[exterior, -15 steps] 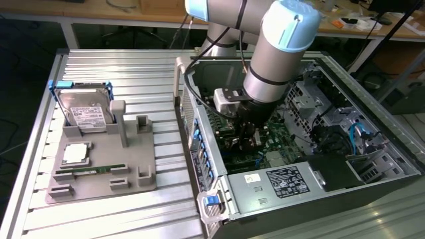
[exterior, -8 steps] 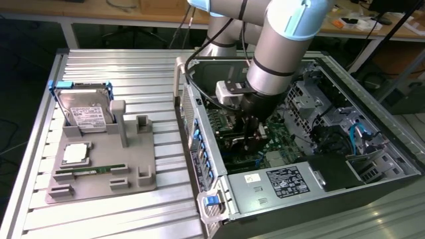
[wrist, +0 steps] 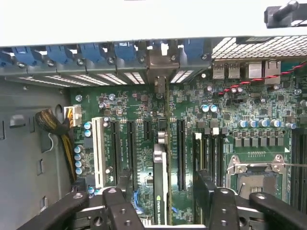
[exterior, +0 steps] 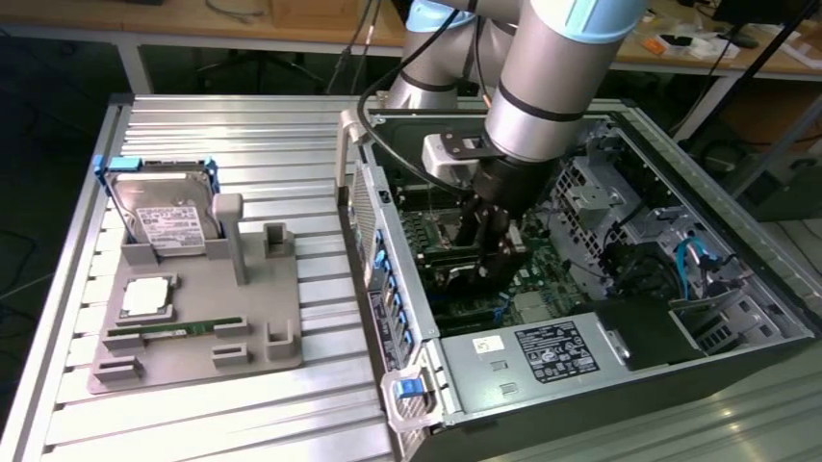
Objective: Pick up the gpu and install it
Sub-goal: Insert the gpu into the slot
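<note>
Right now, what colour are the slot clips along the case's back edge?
Blue clips, clearest in the wrist view.

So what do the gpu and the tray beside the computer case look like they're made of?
The gpu, seen edge-on in its slot, looks like green circuit board with a black part alongside, probably plastic. The tray looks like matte grey plastic, possibly printed: dull, uniform colour, no shine.

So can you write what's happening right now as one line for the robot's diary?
gripper: open, inside the computer case | gpu: standing on edge in a motherboard slot, between the fingers, not gripped | hard drive: in its holder outside
</note>
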Controlling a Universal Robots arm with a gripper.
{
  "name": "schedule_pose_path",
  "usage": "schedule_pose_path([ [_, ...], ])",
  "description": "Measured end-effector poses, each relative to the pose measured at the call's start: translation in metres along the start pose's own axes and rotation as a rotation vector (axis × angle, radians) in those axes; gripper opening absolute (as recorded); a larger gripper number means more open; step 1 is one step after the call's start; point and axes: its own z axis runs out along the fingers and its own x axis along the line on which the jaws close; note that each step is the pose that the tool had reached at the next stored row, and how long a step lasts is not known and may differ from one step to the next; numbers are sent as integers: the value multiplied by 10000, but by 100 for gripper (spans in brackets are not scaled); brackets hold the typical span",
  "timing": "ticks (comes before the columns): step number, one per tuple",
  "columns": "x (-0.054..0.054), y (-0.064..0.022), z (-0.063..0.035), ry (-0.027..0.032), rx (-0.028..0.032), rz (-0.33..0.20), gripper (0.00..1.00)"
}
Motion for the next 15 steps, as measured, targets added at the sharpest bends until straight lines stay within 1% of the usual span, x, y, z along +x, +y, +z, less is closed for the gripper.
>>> schedule_pose_path([
  [1,0,1,0,1,0,1,63],
  [4,0,1,-1,3,-1,1,44],
  [5,0,1,-1,3,-1,2,44],
  [6,0,1,-1,3,-1,2,38],
  [7,0,1,-1,3,-1,1,38],
  [10,0,1,-1,3,-1,1,20],
  [11,0,1,-1,3,-1,1,20],
  [12,0,1,-1,3,-1,1,14],
  [13,0,1,-1,3,-1,1,11],
  [15,0,1,-1,3,-1,1,11],
])
